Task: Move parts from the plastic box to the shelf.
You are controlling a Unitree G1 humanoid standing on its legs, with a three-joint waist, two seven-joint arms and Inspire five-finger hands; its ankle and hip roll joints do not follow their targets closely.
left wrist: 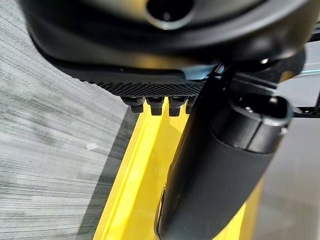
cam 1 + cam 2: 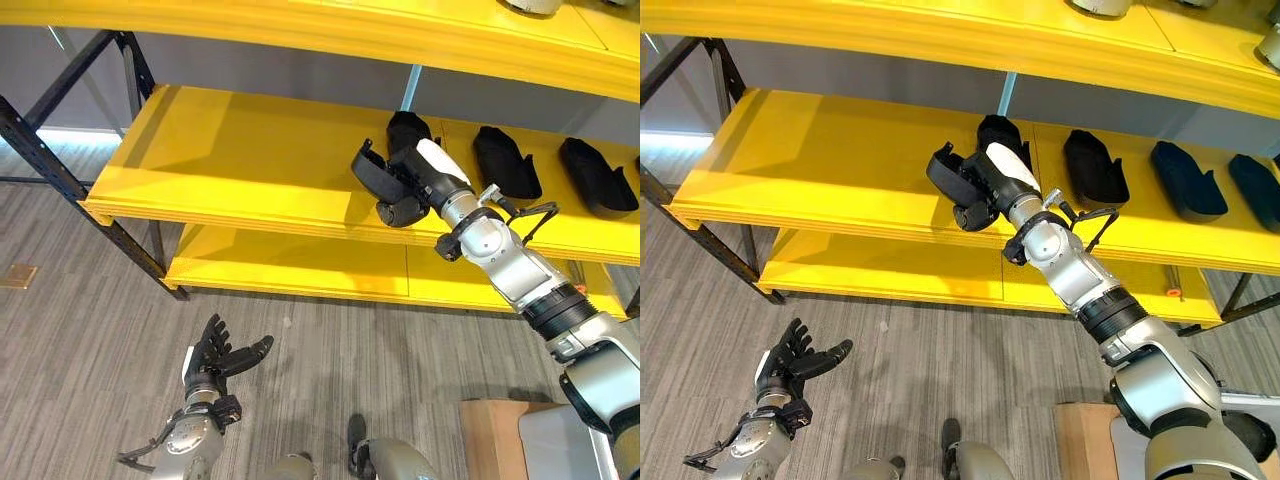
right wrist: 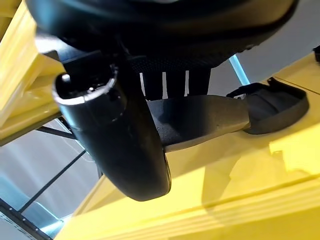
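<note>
My right hand (image 2: 418, 182) reaches over the middle yellow shelf (image 2: 230, 150) and is shut on a black moulded part (image 2: 366, 172). In the right wrist view the part (image 3: 210, 117) sits pinched between thumb and fingers, low over the shelf board; whether it touches the board I cannot tell. Another black part (image 2: 405, 127) lies on the shelf just behind the hand. At least three more black parts (image 2: 506, 160) (image 2: 597, 176) lie further right on the same shelf. My left hand (image 2: 216, 354) hangs low over the floor, open and holding nothing.
A lower yellow shelf (image 2: 280, 265) sits under the middle one, and an upper shelf (image 2: 330, 30) overhangs it. Black steel uprights (image 2: 60, 170) stand at the left end. A brown box edge (image 2: 490, 440) with a grey container (image 2: 555, 445) shows at the bottom right.
</note>
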